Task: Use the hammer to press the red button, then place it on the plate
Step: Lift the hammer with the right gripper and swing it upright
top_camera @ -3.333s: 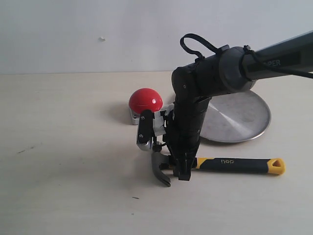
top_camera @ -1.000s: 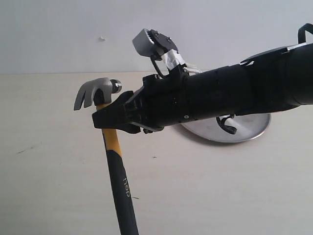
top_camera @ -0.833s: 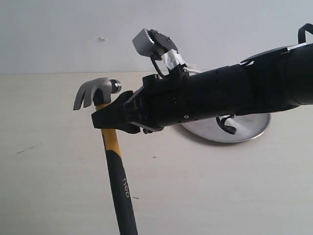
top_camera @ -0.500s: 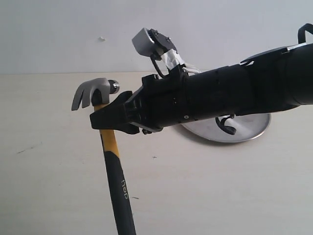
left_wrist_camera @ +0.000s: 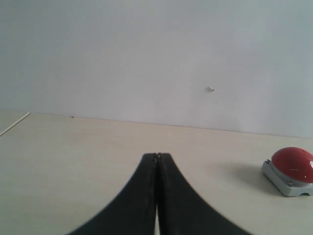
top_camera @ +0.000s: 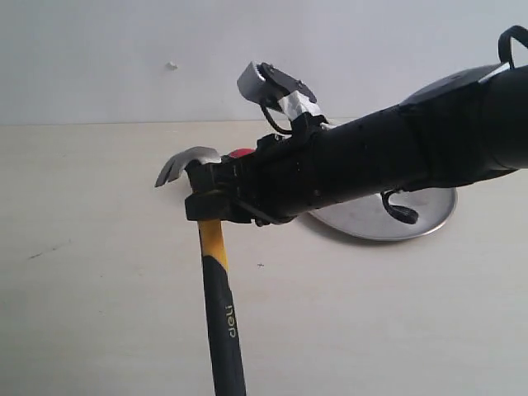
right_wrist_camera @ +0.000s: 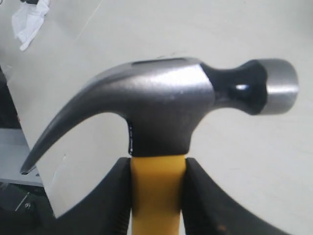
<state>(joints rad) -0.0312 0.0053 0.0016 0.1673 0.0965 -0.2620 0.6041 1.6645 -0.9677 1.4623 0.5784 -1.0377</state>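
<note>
This looks like a robot test lab. A bare pale table (top_camera: 99, 297) runs under the right pincer (top_camera: 210, 206) to a blank white wall (top_camera: 124, 58) behind it. A black robot arm (top_camera: 396, 157) carries the pincer. Besides the hammer it holds, the only props are a button (left_wrist_camera: 292, 165) on a grey base just beyond the pincer and a plate (top_camera: 429, 210) farther back along the arm.

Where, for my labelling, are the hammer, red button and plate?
hammer (right_wrist_camera: 161, 105), right wrist view, steel head
red button (left_wrist_camera: 293, 164), left wrist view, red dome
plate (top_camera: 433, 210), exterior view, bare surface near rim
</note>
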